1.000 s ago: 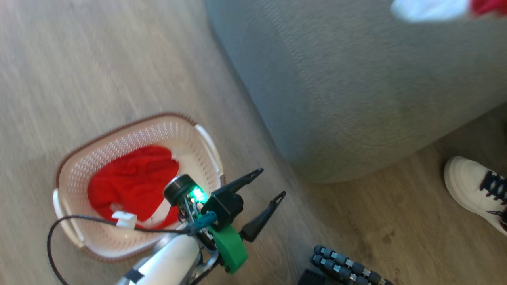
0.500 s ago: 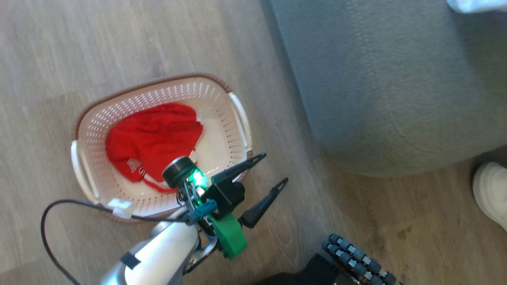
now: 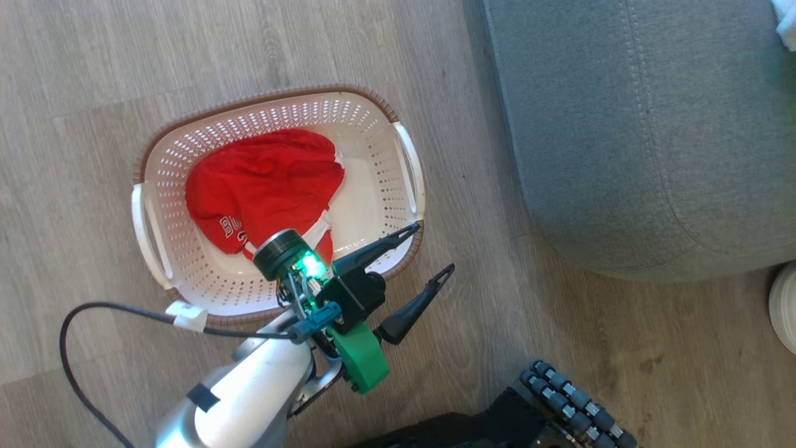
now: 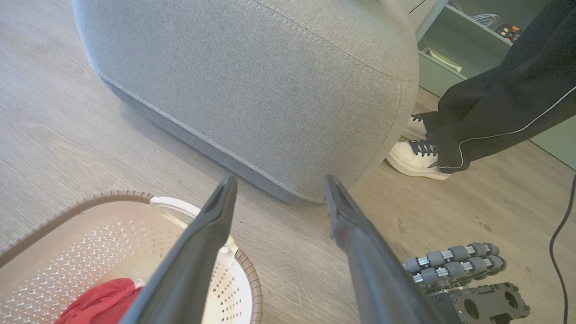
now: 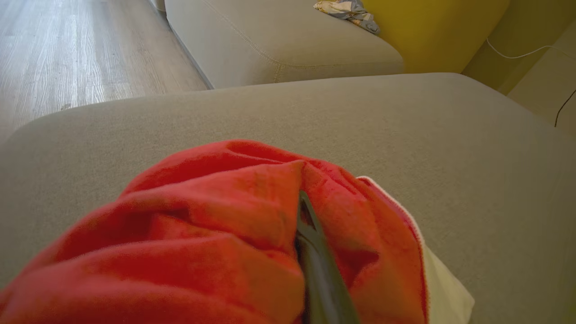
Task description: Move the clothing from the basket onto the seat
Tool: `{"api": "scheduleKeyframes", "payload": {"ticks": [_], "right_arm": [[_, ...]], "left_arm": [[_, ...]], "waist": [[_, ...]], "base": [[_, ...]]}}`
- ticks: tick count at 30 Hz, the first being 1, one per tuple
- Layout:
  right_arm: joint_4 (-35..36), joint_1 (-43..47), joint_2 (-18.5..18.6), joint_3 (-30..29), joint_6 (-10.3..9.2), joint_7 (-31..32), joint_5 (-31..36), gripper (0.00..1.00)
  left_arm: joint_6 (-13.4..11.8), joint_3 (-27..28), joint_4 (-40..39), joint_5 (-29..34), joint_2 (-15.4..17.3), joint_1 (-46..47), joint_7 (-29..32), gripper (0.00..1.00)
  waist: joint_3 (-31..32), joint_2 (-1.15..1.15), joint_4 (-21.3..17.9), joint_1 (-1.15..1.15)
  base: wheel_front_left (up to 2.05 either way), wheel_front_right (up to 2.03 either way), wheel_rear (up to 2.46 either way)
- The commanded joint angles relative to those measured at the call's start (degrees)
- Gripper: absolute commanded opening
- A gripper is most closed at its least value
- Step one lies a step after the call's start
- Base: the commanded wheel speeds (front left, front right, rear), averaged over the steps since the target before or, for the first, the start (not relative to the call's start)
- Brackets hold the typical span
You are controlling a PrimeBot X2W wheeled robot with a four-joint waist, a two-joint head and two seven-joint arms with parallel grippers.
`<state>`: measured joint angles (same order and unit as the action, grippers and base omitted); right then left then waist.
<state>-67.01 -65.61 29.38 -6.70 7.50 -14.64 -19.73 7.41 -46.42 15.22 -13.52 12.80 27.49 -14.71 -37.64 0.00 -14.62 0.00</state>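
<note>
Floor [image 3: 93, 62]: basket [image 3: 273, 102] (jersey [image 3: 261, 180] inside); left end effector [image 3: 433, 248] spread, right end effector [image 5: 303, 202] pinching garment [image 5: 216, 211].

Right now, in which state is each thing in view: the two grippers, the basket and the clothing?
left gripper: open, holding nothing.
right gripper: shut on the red garment.
basket: upright on the floor, one jersey inside.
jersey: crumpled in the basket, not held.
red garment: bunched around the right gripper, over the seat.
</note>
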Motion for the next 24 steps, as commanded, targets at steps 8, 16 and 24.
{"api": "scheduleKeyframes", "payload": {"ticks": [8,16,24], "right_arm": [[-2.56,-0.49,-0.17,5.54,-0.01,3.55,-2.76,0.0],[-2.63,-0.36,-0.16,8.71,-0.01,4.78,-6.63,1.0],[0.05,1.78,-0.29,15.98,-0.01,9.36,-10.78,1.0]], "left_arm": [[0.08,1.25,-1.78,0.71,-0.14,0.23,-0.29,1.0],[0.08,1.32,-1.48,0.73,-0.62,0.21,-0.29,1.0],[0.08,1.3,-1.19,-0.03,-1.96,-0.14,-0.29,1.0]], "waist": [[-0.23,0.0,0.44,0.0],[1.09,0.0,0.13,0.0],[5.29,0.0,-0.89,0.0]], "base": [[0.0,0.0,0.0],[0.0,0.0,0.0],[0.0,0.0,0.0]]}}
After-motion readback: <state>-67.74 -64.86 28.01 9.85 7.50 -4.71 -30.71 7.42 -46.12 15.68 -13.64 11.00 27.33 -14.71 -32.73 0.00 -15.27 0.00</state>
